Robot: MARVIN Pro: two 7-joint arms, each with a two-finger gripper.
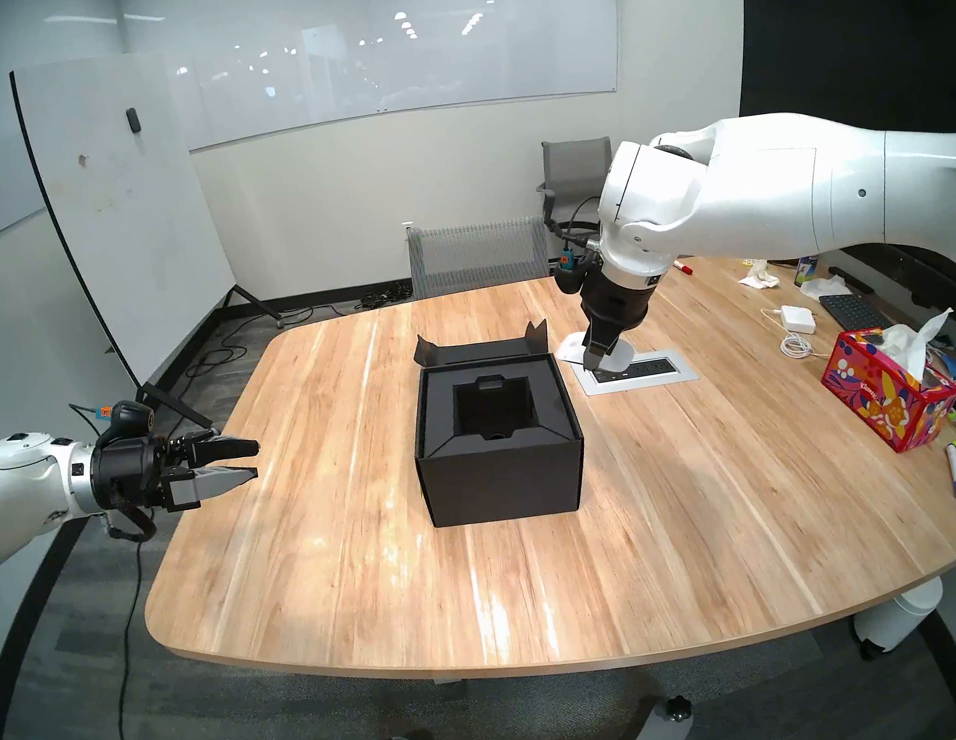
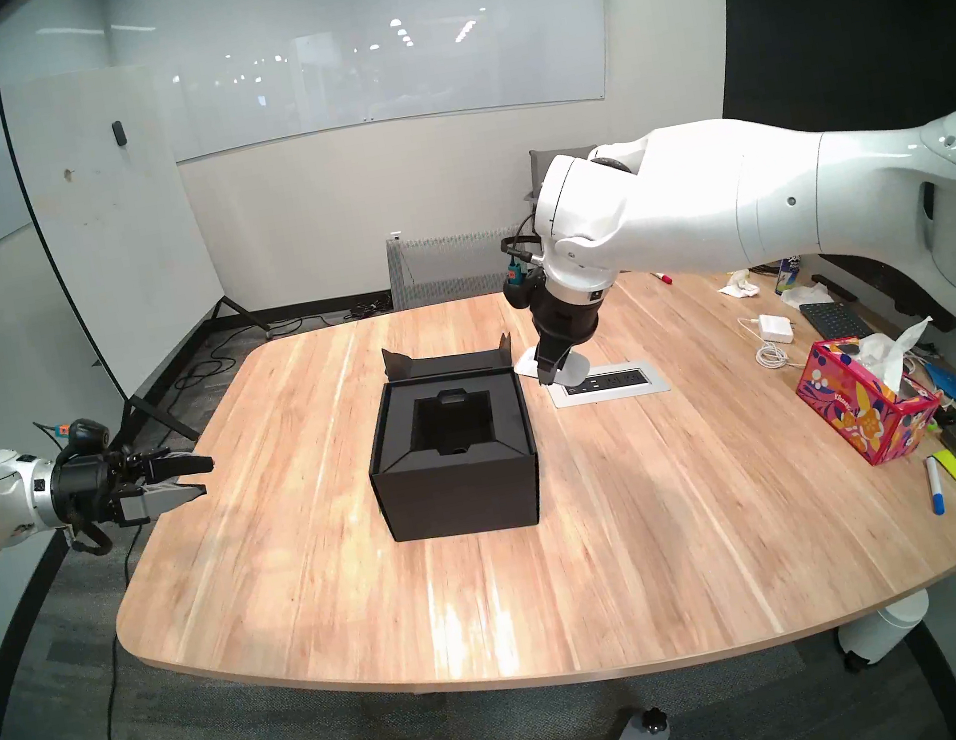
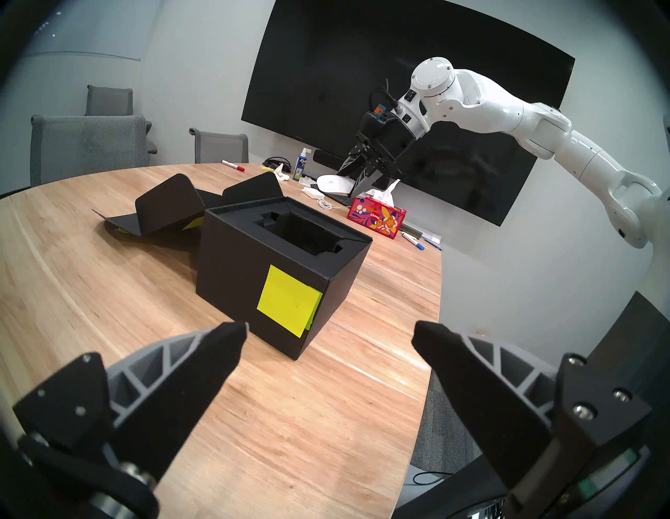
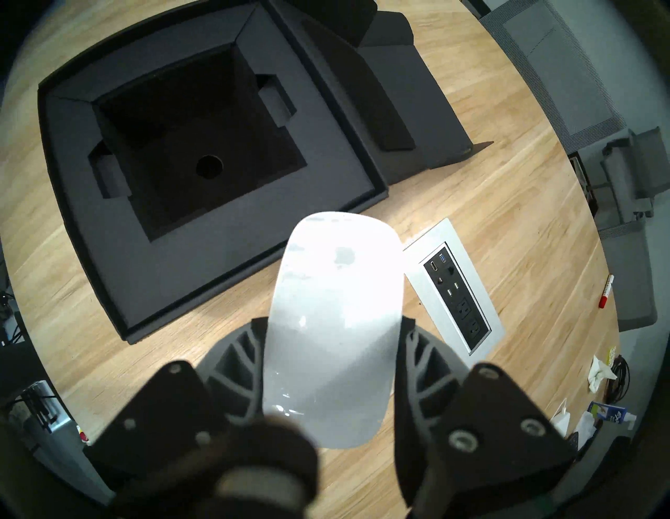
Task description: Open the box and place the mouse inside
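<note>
The black box (image 1: 503, 468) stands open mid-table, its flap lid (image 1: 482, 350) folded back behind it and its recessed insert (image 4: 203, 145) bare. A yellow-green sticky note (image 3: 288, 304) is on its left wall. My right gripper (image 1: 596, 363) is shut on the white mouse (image 4: 333, 326), a finger on each long side. It holds the mouse well above the table by the box's back right corner. The left gripper (image 1: 255, 457) hovers open and holding nothing at the table's left edge, pointing at the box.
A silver power outlet panel (image 1: 638, 372) is set into the table under the held mouse. Along the right edge lie a red floral tissue box (image 1: 891, 394), a white power adapter (image 1: 798, 318), a keyboard (image 1: 853, 310) and markers. Grey chairs (image 1: 476, 254) stand beyond the far edge.
</note>
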